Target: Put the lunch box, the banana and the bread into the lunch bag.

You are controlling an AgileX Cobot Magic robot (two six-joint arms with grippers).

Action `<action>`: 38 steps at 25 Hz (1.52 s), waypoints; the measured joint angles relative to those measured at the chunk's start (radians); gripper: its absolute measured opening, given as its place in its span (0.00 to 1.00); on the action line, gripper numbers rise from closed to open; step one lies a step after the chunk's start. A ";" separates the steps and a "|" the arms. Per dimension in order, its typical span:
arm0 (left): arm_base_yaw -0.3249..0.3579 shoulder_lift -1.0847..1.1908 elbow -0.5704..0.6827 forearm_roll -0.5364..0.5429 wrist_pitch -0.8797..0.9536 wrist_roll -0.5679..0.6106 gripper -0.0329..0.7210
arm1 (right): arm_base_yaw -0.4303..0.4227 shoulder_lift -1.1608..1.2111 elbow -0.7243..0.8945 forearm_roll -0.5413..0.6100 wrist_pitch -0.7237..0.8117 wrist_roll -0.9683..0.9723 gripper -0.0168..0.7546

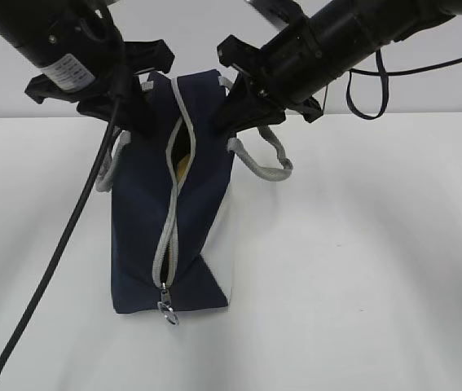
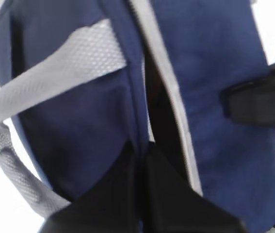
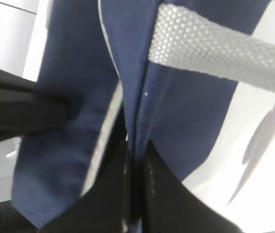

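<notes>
Both hands clamp the soft, floppy lunch bag (image 1: 169, 228) at centre frame, left hand (image 1: 137, 110) and right hand (image 1: 235, 110) pinching fabric beside the zipper

The right pincer (image 3: 136, 194) is pinched closed on a fold of the navy lunch bag (image 3: 69, 160) beside its grey zipper band (image 3: 103, 136). A grey strap handle (image 3: 215, 48) crosses the upper right over the white desk (image 3: 253, 160), and the dark shape at the left edge is probably the other pincer (image 3: 21, 116).
</notes>
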State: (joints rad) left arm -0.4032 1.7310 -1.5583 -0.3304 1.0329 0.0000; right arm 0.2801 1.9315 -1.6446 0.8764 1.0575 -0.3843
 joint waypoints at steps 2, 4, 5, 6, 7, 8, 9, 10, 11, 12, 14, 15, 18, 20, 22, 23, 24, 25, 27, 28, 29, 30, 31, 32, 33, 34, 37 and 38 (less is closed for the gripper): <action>-0.019 0.002 -0.019 -0.001 -0.007 0.007 0.04 | 0.000 -0.023 -0.002 -0.005 0.000 0.002 0.03; -0.036 0.004 -0.045 -0.001 -0.014 0.008 0.04 | -0.006 -0.049 -0.002 -0.013 0.005 0.010 0.03; -0.041 0.008 -0.056 -0.002 -0.016 0.008 0.04 | -0.011 -0.058 -0.004 -0.022 0.007 0.016 0.03; -0.044 0.013 -0.072 -0.009 -0.018 0.009 0.04 | -0.019 -0.066 -0.004 -0.035 0.014 0.027 0.03; -0.046 0.021 -0.086 -0.015 -0.018 0.009 0.04 | -0.024 -0.070 -0.006 -0.046 0.020 0.036 0.03; -0.047 0.029 -0.095 -0.026 -0.017 0.009 0.04 | -0.035 -0.075 -0.006 -0.062 0.030 0.043 0.03; -0.047 0.037 -0.105 -0.037 -0.017 0.009 0.04 | -0.044 -0.077 -0.006 -0.076 0.040 0.048 0.03; -0.047 0.045 -0.113 -0.048 -0.017 0.009 0.04 | -0.053 -0.079 -0.006 -0.089 0.047 0.054 0.03; -0.047 0.054 -0.120 -0.059 -0.017 0.009 0.04 | -0.058 -0.079 -0.006 -0.107 0.052 0.061 0.03; -0.048 0.064 -0.125 -0.072 -0.017 0.009 0.04 | -0.066 -0.079 -0.006 -0.129 0.057 0.067 0.03; -0.049 0.079 -0.131 -0.086 -0.021 0.009 0.04 | -0.076 -0.081 -0.006 -0.171 0.064 0.091 0.03; -0.051 0.085 -0.134 -0.092 -0.025 0.009 0.04 | -0.078 -0.081 -0.006 -0.188 0.070 0.100 0.03; -0.057 0.096 -0.135 -0.097 -0.037 0.009 0.04 | -0.084 -0.081 -0.006 -0.236 0.076 0.121 0.03; -0.057 0.101 -0.134 -0.096 -0.051 0.009 0.04 | -0.086 -0.081 -0.006 -0.250 0.076 0.127 0.03; -0.057 0.101 -0.134 -0.092 -0.060 0.009 0.04 | -0.086 -0.081 -0.007 -0.254 0.072 0.129 0.02; -0.057 0.101 -0.134 -0.091 -0.062 0.009 0.04 | -0.086 -0.081 -0.007 -0.254 0.066 0.129 0.02; -0.057 0.101 -0.134 -0.086 -0.063 0.009 0.04 | -0.086 -0.081 -0.007 -0.254 0.058 0.129 0.02; -0.057 0.101 -0.134 -0.079 -0.068 0.009 0.04 | -0.086 -0.081 -0.007 -0.254 0.054 0.129 0.02; -0.057 0.102 -0.134 -0.062 -0.075 0.009 0.04 | -0.086 -0.081 -0.007 -0.259 0.045 0.129 0.02; -0.057 0.103 -0.134 -0.059 -0.077 0.009 0.04 | -0.086 -0.079 -0.007 -0.259 0.039 0.129 0.02; -0.057 0.104 -0.134 -0.057 -0.079 0.009 0.04 | -0.086 -0.079 -0.007 -0.259 0.039 0.129 0.02; -0.057 0.105 -0.134 -0.057 -0.082 0.009 0.04 | -0.086 -0.072 -0.008 -0.259 0.029 0.129 0.02; -0.058 0.108 -0.134 -0.057 -0.083 0.009 0.04 | -0.086 -0.069 -0.008 -0.259 0.028 0.129 0.02; -0.058 0.109 -0.134 -0.057 -0.084 0.009 0.04 | -0.086 -0.062 -0.008 -0.259 0.027 0.129 0.02; -0.058 0.111 -0.134 -0.056 -0.084 0.009 0.04 | -0.086 -0.060 -0.008 -0.259 0.025 0.129 0.03; -0.058 0.111 -0.134 -0.055 -0.084 0.009 0.04 | -0.086 -0.058 -0.008 -0.261 0.022 0.129 0.03; -0.058 0.111 -0.136 -0.046 -0.084 0.009 0.05 | -0.086 -0.058 -0.008 -0.263 0.023 0.130 0.09; -0.058 0.111 -0.137 -0.042 -0.084 0.009 0.07 | -0.086 -0.058 -0.008 -0.263 0.023 0.132 0.16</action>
State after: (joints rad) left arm -0.4608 1.8420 -1.6951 -0.3723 0.9490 0.0085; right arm 0.1937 1.8732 -1.6530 0.6139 1.0801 -0.2525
